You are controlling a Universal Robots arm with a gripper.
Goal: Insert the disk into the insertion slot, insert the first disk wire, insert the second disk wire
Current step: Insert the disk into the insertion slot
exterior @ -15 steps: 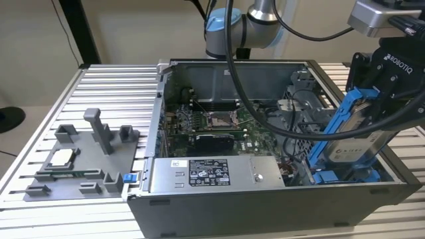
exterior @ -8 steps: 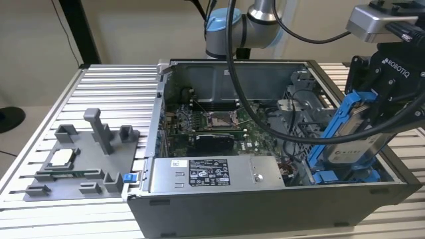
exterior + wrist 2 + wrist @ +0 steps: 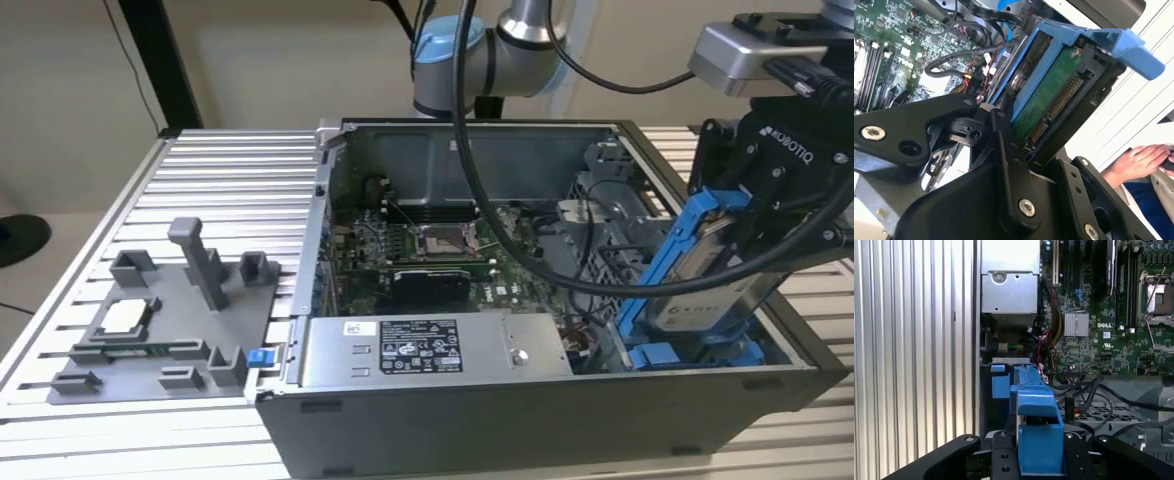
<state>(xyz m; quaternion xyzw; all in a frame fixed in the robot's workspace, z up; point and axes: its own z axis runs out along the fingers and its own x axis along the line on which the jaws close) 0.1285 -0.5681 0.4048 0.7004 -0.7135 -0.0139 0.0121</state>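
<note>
My gripper (image 3: 734,225) is shut on the disk (image 3: 694,290), a silver-grey drive in a bright blue carrier. The disk hangs steeply tilted over the exterior view's right end of the open computer case. Its lower end is down at the blue rails of the insertion slot (image 3: 667,355), beside the bay's perforated grey metal. In the second wrist view, black fingers (image 3: 1004,145) clamp the disk (image 3: 1054,100), whose green board and connector face the camera. The first wrist view looks along the blue carrier (image 3: 1036,410) toward the bay (image 3: 1094,412). Thin red and black wires (image 3: 979,70) lie loose nearby.
A grey metal box with a sticker (image 3: 414,345) fills the case's front. The motherboard (image 3: 427,250) lies behind it, crossed by thick black cables (image 3: 534,240). A grey fixture tray (image 3: 160,330) with posts sits on the ribbed table. A person's hand (image 3: 1139,160) rests outside the case.
</note>
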